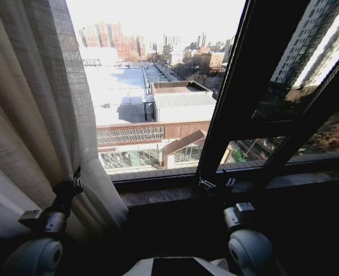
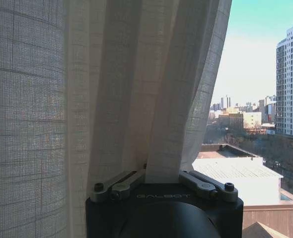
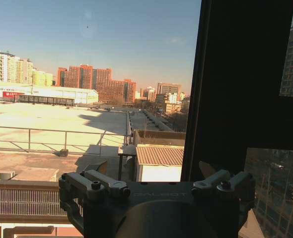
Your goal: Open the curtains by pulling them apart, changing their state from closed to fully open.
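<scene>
Left gripper (image 1: pixel 76 179) is clamped on the curtain (image 1: pixel 37 115) edge, gathered at the window's left. Right gripper (image 1: pixel 215 185) rests parted near the window frame (image 1: pixel 238 98). Maintain grip; draw fabric outward steadily.

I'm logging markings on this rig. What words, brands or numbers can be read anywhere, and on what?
"GALBOT": embossed on the black body of the left gripper, which is shut on the curtain.
Embossed lettering on the body of the right gripper: too dim to read.
Red sign on a distant building: too small to read.
</scene>
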You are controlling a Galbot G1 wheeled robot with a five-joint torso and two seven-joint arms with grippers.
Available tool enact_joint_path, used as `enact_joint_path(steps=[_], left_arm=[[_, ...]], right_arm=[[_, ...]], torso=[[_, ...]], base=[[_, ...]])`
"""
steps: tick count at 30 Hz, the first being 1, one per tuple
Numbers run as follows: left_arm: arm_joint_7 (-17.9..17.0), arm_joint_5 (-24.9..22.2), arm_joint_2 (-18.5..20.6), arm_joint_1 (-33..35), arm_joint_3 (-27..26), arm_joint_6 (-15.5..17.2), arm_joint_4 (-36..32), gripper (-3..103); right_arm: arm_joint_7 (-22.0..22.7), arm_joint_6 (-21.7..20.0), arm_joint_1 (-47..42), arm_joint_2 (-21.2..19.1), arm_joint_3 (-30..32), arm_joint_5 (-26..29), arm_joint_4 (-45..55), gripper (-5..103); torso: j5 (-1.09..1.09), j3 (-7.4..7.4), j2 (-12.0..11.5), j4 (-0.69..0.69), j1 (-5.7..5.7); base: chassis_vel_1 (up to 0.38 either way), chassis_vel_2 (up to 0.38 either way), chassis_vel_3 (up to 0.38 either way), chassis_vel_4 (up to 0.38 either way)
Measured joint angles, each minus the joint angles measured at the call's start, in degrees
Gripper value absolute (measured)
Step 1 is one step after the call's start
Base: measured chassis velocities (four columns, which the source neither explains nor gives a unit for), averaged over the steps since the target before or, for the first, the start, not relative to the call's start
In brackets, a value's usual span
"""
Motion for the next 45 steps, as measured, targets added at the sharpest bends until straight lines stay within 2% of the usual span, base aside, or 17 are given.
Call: enact_joint_path(steps=[20,27,30,31,35,37,39,41,42,44,45], left_arm=[[-0.11,-0.43,-0.19,-0.87,-0.43,0.02,0.94,1],[-0.32,-5.08,1.63,-2.75,-6.95,0.25,4.46,1],[-1.07,-8.07,2.56,-3.33,-12.11,0.18,7.62,1],[-1.07,-8.07,2.56,-3.33,-12.11,0.18,7.62,1],[-2.17,-10.99,4.06,-4.08,-19.1,-0.01,12.92,1],[-2.53,-11.74,4.65,-4.24,-20.86,-0.11,14.52,1],[-4.5,-12.53,6.01,-5.05,-24.88,-0.12,18.18,1],[-5.63,-12.58,6.39,-5.39,-25.94,-0.07,19.38,1],[-7.38,-12.58,6.81,-5.85,-27.11,0.18,20.65,1],[-12.81,-12.29,7.82,-7.16,-28.81,1.1,23.08,1],[-17.05,-11.7,8.51,-8.19,-29.35,1.53,24.62,1]], right_arm=[[-0.38,0.05,0.32,-0.07,-0.43,-0.45,-0.64,100],[-0.67,0.13,0.59,-0.42,-0.56,-0.37,-1.0,100],[-0.83,0.18,0.9,-0.64,-0.62,-0.27,-1.41,100],[-0.83,0.18,0.9,-0.64,-0.62,-0.27,-1.41,100],[-0.97,0.24,1.24,-0.71,-1.08,-0.23,-1.98,100],[-1.01,0.26,1.37,-0.75,-1.34,-0.22,-2.11,100],[-1.17,0.28,1.72,-0.76,-1.97,-0.2,-2.49,100],[-1.27,0.28,1.83,-0.72,-2.25,-0.2,-2.65,100],[-1.35,0.29,1.9,-0.64,-2.53,-0.2,-2.8,100],[-1.52,0.31,1.99,-0.44,-3.11,-0.21,-3.05,100],[-1.64,0.32,1.98,-0.31,-3.39,-0.23,-3.17,100]], torso=[[0.02,0.0,0.0,0.0,0.0],[-0.01,0.0,0.0,0.0,0.01],[0.0,0.0,0.0,0.0,0.0],[0.0,0.0,0.0,0.0,0.0],[0.01,0.0,0.0,0.0,0.01],[0.01,0.0,0.0,0.0,0.01],[0.0,0.0,0.0,0.01,0.01],[-0.01,-0.01,0.0,0.01,0.01],[-0.01,0.0,0.0,0.01,0.01],[-0.01,0.0,0.0,0.02,0.01],[0.0,0.0,0.0,0.01,0.01]], base=[[0.068,0.065,-0.073,-0.064],[0.0,0.0,0.0,0.0],[0.0,0.0,0.0,0.0],[0.0,0.0,0.0,0.0],[0.0,0.0,0.0,0.0],[0.0,0.0,0.0,0.0],[0.0,0.0,0.0,0.0],[0.0,0.0,0.0,0.0],[0.0,0.0,0.0,0.0],[0.0,0.0,0.0,0.0],[0.0,0.0,0.0,0.0]])
